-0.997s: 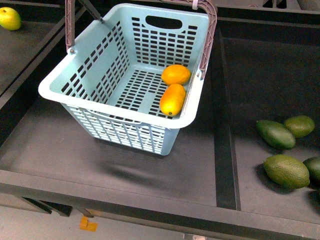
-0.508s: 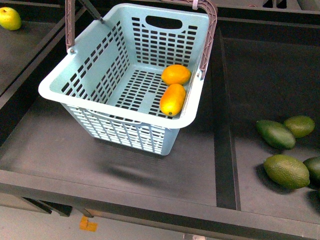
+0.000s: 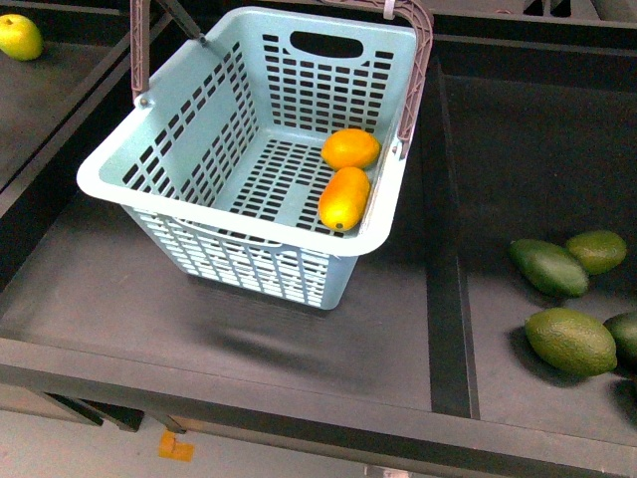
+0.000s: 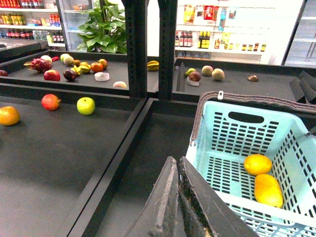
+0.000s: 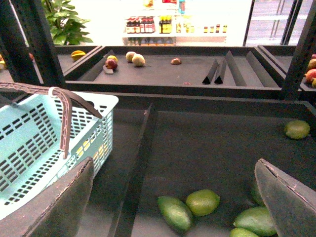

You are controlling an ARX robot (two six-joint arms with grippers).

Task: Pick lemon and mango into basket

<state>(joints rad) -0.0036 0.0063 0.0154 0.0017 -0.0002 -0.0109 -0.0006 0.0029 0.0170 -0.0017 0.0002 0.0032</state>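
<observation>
Nothing has shifted since the earlier front views; the aqua basket (image 3: 249,169) sits where it did on the dark shelf (image 3: 119,289), with the lemon (image 3: 350,148) and the mango (image 3: 343,198) lying touching inside it against its right wall. Left gripper (image 4: 177,207) has its two dark fingers pressed together with nothing between them, beside the basket; right gripper (image 5: 173,197) is spread wide and empty above the dark green oval fruits (image 5: 190,207); a yellow-green round fruit (image 3: 19,37) lies far off at the left.

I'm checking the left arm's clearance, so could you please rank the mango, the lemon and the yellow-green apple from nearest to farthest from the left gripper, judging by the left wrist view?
From the left gripper:
1. mango, in the basket, at its near end.
2. lemon, just behind the mango.
3. yellow-green apple, in the neighbouring tray, farthest.
</observation>
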